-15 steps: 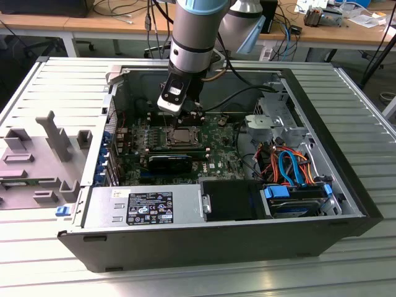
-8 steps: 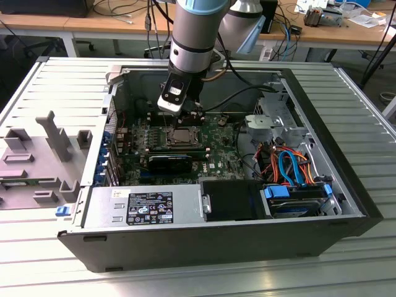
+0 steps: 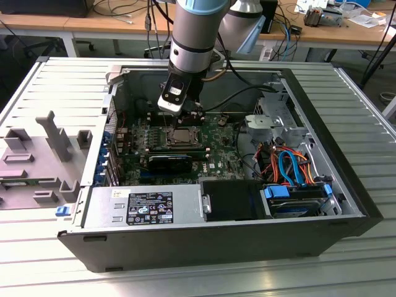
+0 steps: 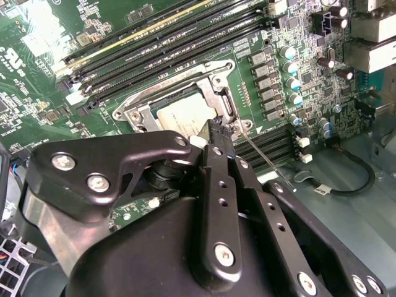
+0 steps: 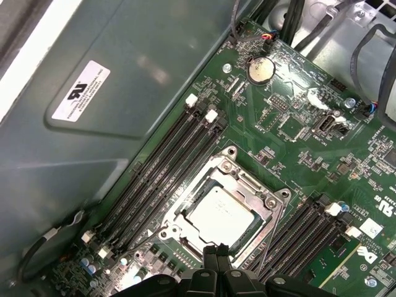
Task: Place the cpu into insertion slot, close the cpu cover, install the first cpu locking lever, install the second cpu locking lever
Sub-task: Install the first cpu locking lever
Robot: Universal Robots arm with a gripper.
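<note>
Black metal claw [image 4: 216, 126], fingers closed together, at the silvery framed cpu cover [image 5: 247, 182] over the seated grey square cpu [image 5: 216, 216]; likely risk: slipping off the thin wire lever [image 4: 257, 153].

- Above the cpu [image 5: 223, 216] the way stood open; the cpu cover [image 5: 247, 178] lay flat around it.
- Low memory slots [image 5: 167, 161] flanked it on two sides.
- The case wall [image 5: 136, 124] rose just beside those slots.

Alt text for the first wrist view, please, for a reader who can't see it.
A small square chip with a silver-grey metal top lies seated on a green motherboard, a thin silvery windowed frame plate closed flat around it. The black gripper hangs close at the frame's edge, fingertips together.
</note>
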